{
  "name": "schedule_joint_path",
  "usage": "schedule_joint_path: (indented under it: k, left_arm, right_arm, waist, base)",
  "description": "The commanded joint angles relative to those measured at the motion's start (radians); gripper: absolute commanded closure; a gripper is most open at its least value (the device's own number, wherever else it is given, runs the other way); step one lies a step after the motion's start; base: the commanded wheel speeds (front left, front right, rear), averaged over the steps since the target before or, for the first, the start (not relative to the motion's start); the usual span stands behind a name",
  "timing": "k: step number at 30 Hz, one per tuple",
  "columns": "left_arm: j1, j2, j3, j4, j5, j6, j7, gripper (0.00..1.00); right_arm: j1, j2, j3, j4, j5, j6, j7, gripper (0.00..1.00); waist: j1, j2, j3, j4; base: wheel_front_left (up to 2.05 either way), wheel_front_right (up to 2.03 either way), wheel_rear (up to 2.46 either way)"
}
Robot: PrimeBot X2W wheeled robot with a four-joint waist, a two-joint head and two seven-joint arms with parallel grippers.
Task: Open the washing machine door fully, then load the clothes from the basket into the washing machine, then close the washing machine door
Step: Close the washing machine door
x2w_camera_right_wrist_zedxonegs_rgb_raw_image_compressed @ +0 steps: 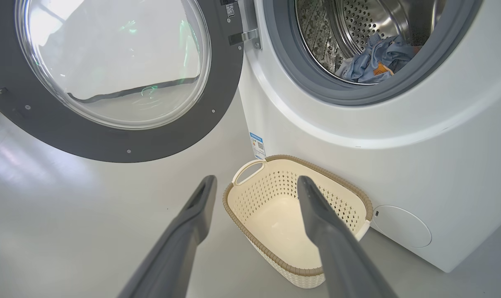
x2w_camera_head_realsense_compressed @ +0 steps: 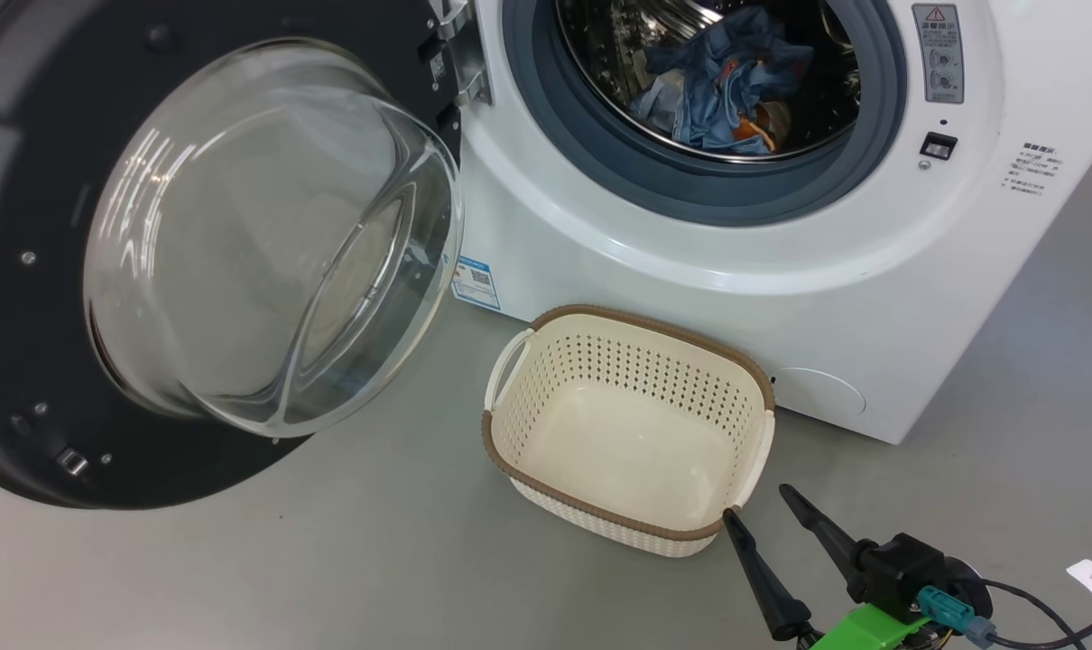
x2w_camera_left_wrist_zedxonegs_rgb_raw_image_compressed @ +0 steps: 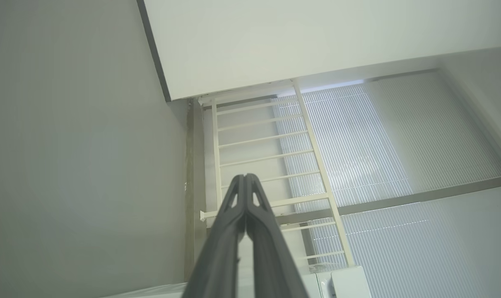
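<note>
The washing machine [x2w_camera_head_realsense_compressed: 735,271] [x2w_camera_right_wrist_zedxonegs_rgb_raw_image_compressed: 420,136] stands with its door [x2w_camera_head_realsense_compressed: 194,253] [x2w_camera_right_wrist_zedxonegs_rgb_raw_image_compressed: 109,78] swung wide open to the left. The clothes [x2w_camera_head_realsense_compressed: 726,86] [x2w_camera_right_wrist_zedxonegs_rgb_raw_image_compressed: 376,62], blue with orange print, lie in a heap inside the steel drum. On the floor in front sits the cream basket [x2w_camera_head_realsense_compressed: 632,424] [x2w_camera_right_wrist_zedxonegs_rgb_raw_image_compressed: 296,215], with nothing in it. My right gripper [x2w_camera_head_realsense_compressed: 761,504] [x2w_camera_right_wrist_zedxonegs_rgb_raw_image_compressed: 256,184] is open and hovers just off the basket's near right corner, holding nothing. My left gripper [x2w_camera_left_wrist_zedxonegs_rgb_raw_image_compressed: 245,178] is shut and empty, pointing up at a wall and a window.
Grey floor [x2w_camera_head_realsense_compressed: 329,560] stretches in front of the machine and under the door. A round service cover [x2w_camera_head_realsense_compressed: 817,393] sits low on the machine's front. The left wrist view holds a white ladder-like rack [x2w_camera_left_wrist_zedxonegs_rgb_raw_image_compressed: 267,165] against window blinds.
</note>
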Motion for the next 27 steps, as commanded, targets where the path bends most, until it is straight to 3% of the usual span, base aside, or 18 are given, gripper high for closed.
schedule_joint_path:
  k: [1,27]
  left_arm:
    - [-0.03,0.055,-0.002,-0.034,-0.003,-0.01,0.023,1.0]
    - [0.005,0.04,-0.063,-0.036,-0.077,-0.01,0.262,1.0]
  right_arm:
    - [0.004,-0.008,0.021,-0.027,-0.008,0.003,-0.005,0.0]
    - [0.004,-0.063,0.054,-0.023,-0.005,0.003,-0.005,0.0]
  waist:
    - [-0.0001,0.0,0.004,-0.002]
    - [-0.0001,0.0,0.029,-0.073]
  base:
    - [0.0,0.0,0.0]
    - [0.0,0.0,0.0]
